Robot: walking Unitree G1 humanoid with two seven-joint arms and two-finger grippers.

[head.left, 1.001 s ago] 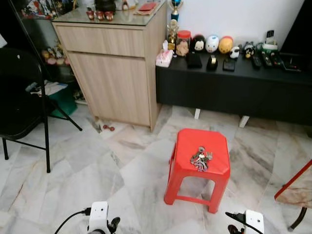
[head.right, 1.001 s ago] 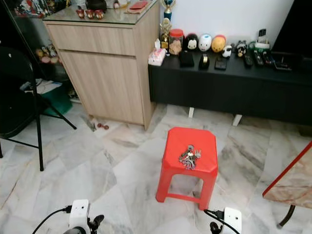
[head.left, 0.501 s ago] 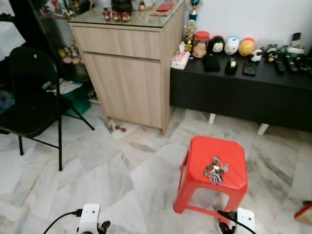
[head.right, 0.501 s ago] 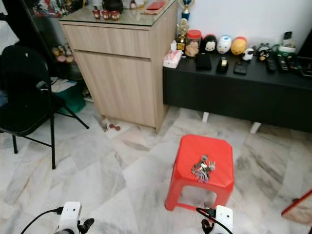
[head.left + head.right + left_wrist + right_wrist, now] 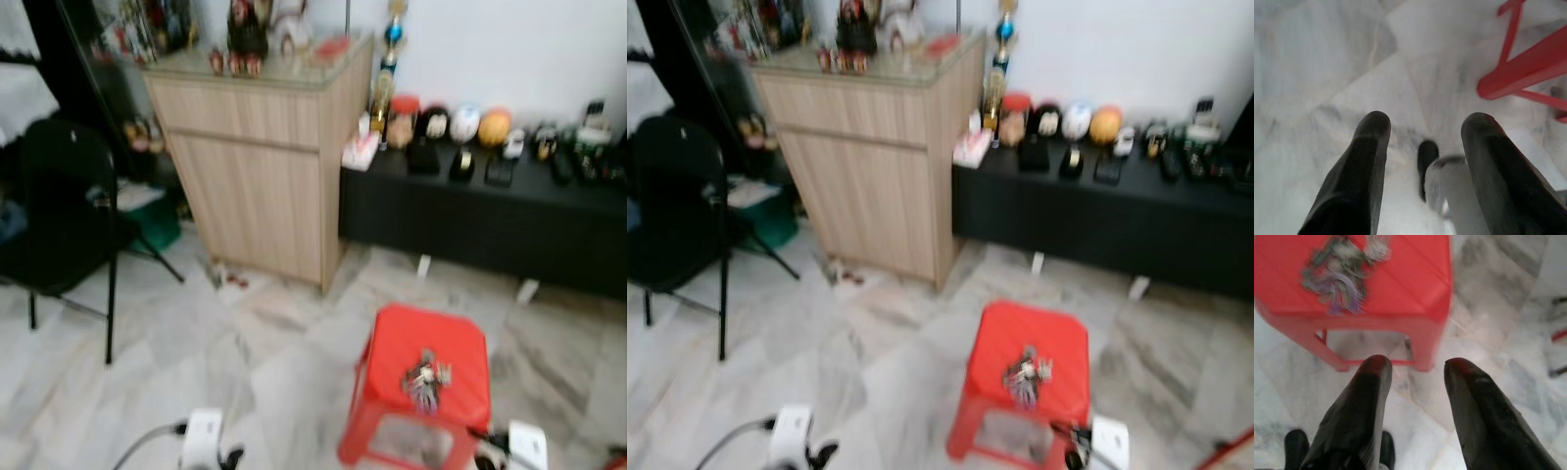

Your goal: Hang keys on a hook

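A bunch of keys [image 5: 424,378] lies on top of a small red plastic stool [image 5: 460,343] on the marble floor, low and right of centre in the blurred head views. My right gripper [image 5: 1415,368] hangs open just short of the stool, with the keys [image 5: 1339,271] ahead of its fingers and nothing between them. Its wrist [image 5: 526,446] shows at the bottom edge beside the stool. Over bare floor my left gripper [image 5: 1427,128] stands open, the stool's red leg [image 5: 1520,73] off to one side. No hook can be made out.
A wooden cabinet [image 5: 257,171] stands ahead at left, joined to a low black sideboard [image 5: 490,215] carrying small ornaments. A black folding chair [image 5: 59,215] is at the far left. Marble floor [image 5: 196,362] lies open between chair and stool.
The whole picture has shifted and blurred, so the camera has moved: the stool and keys now sit lower and closer. Both grippers have moved too.
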